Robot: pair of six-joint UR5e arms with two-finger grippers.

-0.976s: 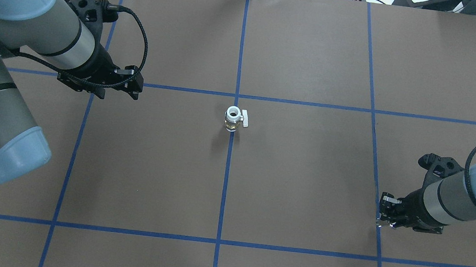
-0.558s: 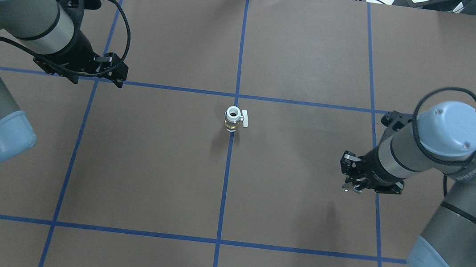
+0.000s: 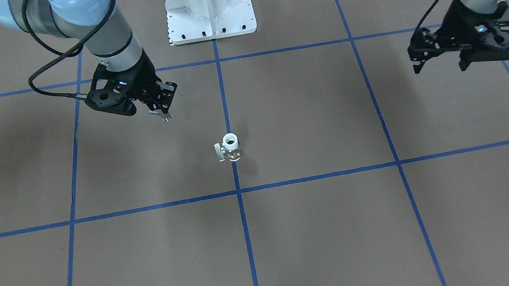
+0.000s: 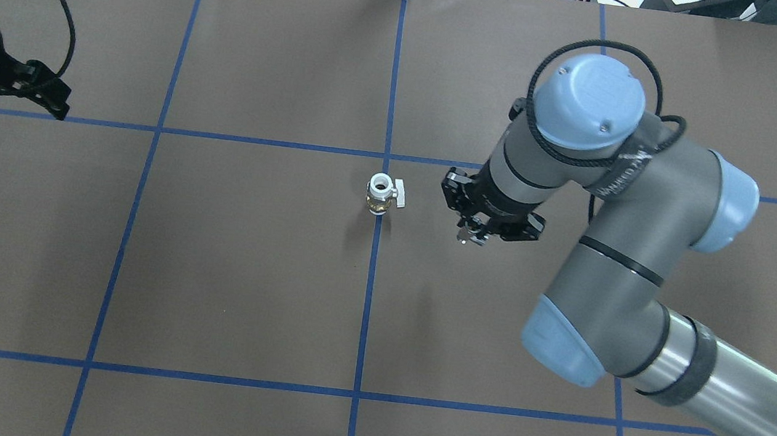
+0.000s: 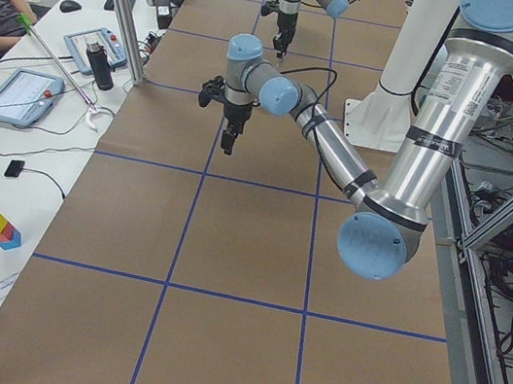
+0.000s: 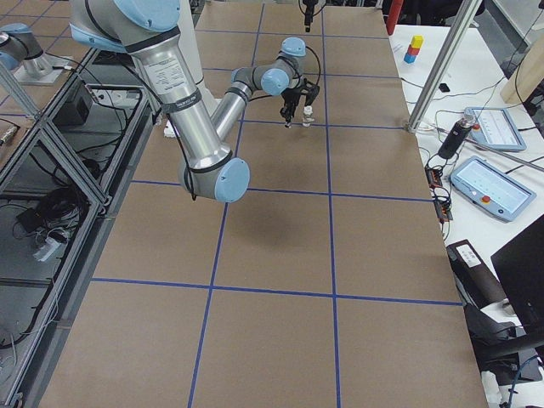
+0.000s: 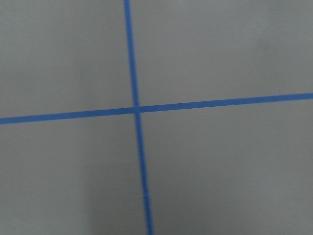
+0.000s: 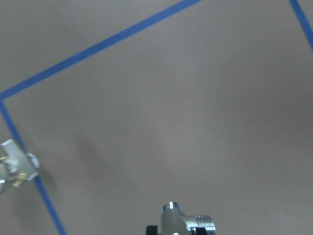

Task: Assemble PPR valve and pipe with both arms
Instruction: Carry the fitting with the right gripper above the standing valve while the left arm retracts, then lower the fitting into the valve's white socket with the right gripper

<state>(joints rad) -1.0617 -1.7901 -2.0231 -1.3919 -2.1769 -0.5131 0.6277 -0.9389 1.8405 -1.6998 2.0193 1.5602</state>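
The white-and-brass PPR valve (image 4: 381, 194) stands upright on the centre tape line, open end up, handle to its right; it also shows in the front view (image 3: 230, 147) and at the right wrist view's left edge (image 8: 14, 169). My right gripper (image 4: 467, 233) is shut on the small silver pipe (image 8: 183, 223) and hovers a short way right of the valve, not touching it; in the front view the right gripper (image 3: 163, 112) is on the left. My left gripper (image 4: 37, 94) is open and empty at the table's far left; it shows on the right of the front view (image 3: 439, 65).
Blue tape lines divide the brown table cover (image 4: 244, 267) into squares. The white base pedestal (image 3: 209, 8) stands at the robot's side. The left wrist view shows only a tape crossing (image 7: 137, 108). Operators' tablets (image 6: 493, 183) lie beyond the table's far edge.
My right arm has swung in from the right edge toward the valve, carrying the pipe. My left arm has drawn back to the far left edge. The valve has not moved.
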